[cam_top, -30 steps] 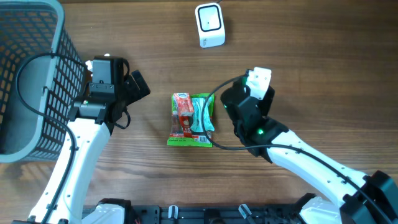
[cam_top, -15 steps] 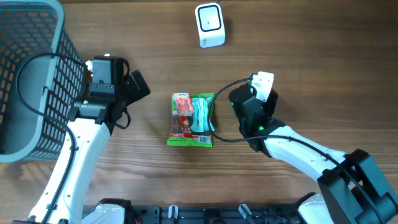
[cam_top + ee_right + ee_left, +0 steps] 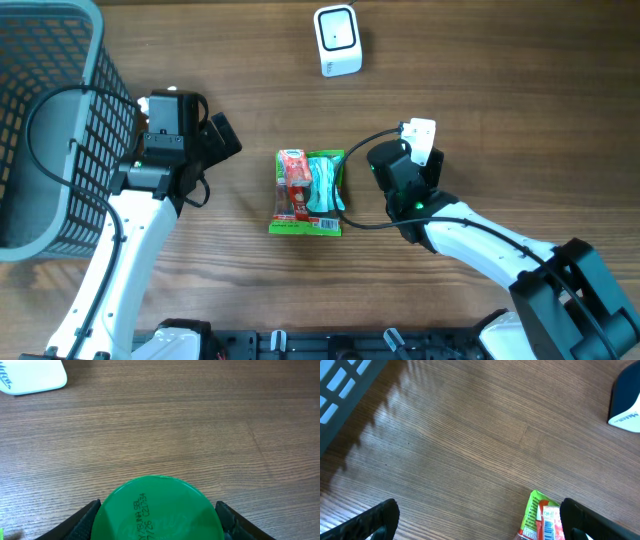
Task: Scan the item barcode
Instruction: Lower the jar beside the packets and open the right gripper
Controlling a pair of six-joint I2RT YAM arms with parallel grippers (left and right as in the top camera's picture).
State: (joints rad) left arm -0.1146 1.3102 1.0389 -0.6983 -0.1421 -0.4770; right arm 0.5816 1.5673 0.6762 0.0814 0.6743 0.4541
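My right gripper (image 3: 159, 520) is shut on the item (image 3: 159, 510), whose round green end carries a printed date code; its black fingers (image 3: 82, 522) press on both sides. No barcode on it shows. In the overhead view the right gripper (image 3: 398, 172) hides the item. The white scanner (image 3: 337, 40) stands at the table's far edge, and shows as a white corner (image 3: 30, 375) at the upper left of the right wrist view. My left gripper (image 3: 480, 520) hangs open over bare wood and holds nothing.
A green and red snack packet (image 3: 309, 192) with a barcode lies flat between the arms; its corner (image 3: 542, 520) sits by my left gripper's right finger. A grey mesh basket (image 3: 45, 120) stands at the far left. The scanner (image 3: 626, 400) shows at the upper right of the left wrist view.
The right gripper has moved down with the item in the first half second, then held still. The left arm has not moved.
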